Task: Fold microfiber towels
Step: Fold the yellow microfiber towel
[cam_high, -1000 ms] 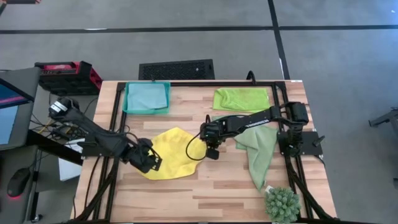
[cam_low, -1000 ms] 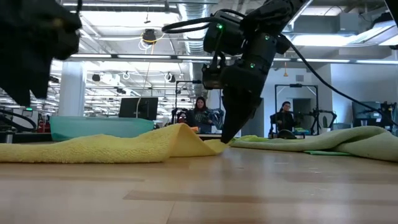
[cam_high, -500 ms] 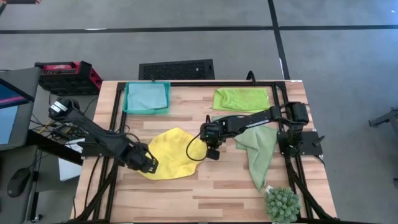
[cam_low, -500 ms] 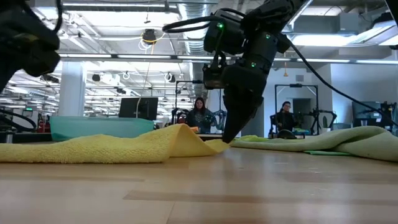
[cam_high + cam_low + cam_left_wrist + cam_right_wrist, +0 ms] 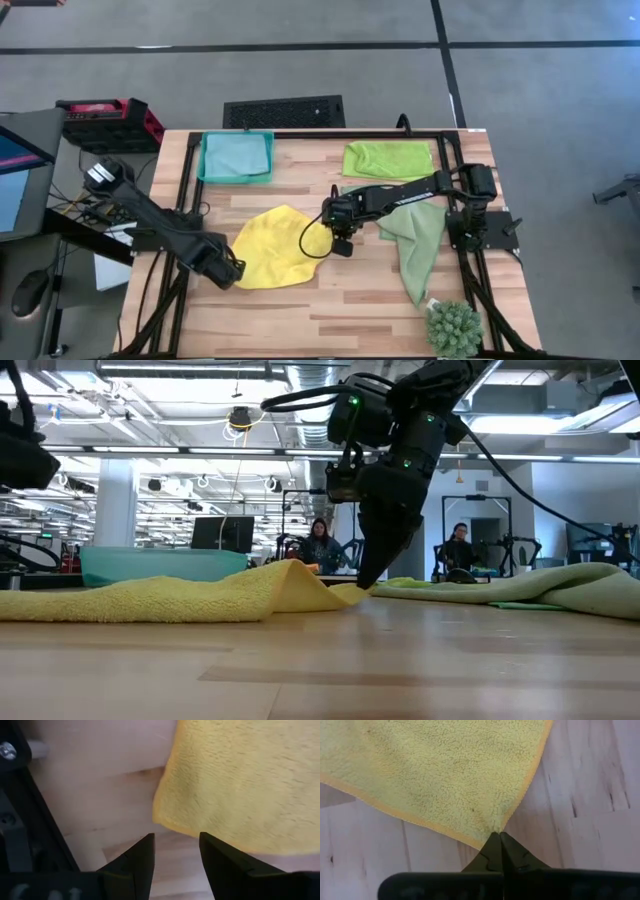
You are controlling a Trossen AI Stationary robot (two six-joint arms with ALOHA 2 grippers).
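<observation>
At the lower left of the high view, the left end effector [image 5: 228,272] hovers at the left edge of the yellow towel [image 5: 275,245], fingers [image 5: 141,857] narrowly apart and holding nothing. The towel lies mid-frame on the bench [image 5: 330,305]. At its right corner the right end effector [image 5: 341,245] is pinched closed on the fabric. The light blue towel [image 5: 236,156] lies upper left, the lime towel [image 5: 388,158] upper right, the sage towel [image 5: 418,240] right

Towel [image 5: 270,248] mid-table between left claw [image 5: 232,272] and right claw [image 5: 341,245], plant [image 5: 453,327] at near-right corner
</observation>
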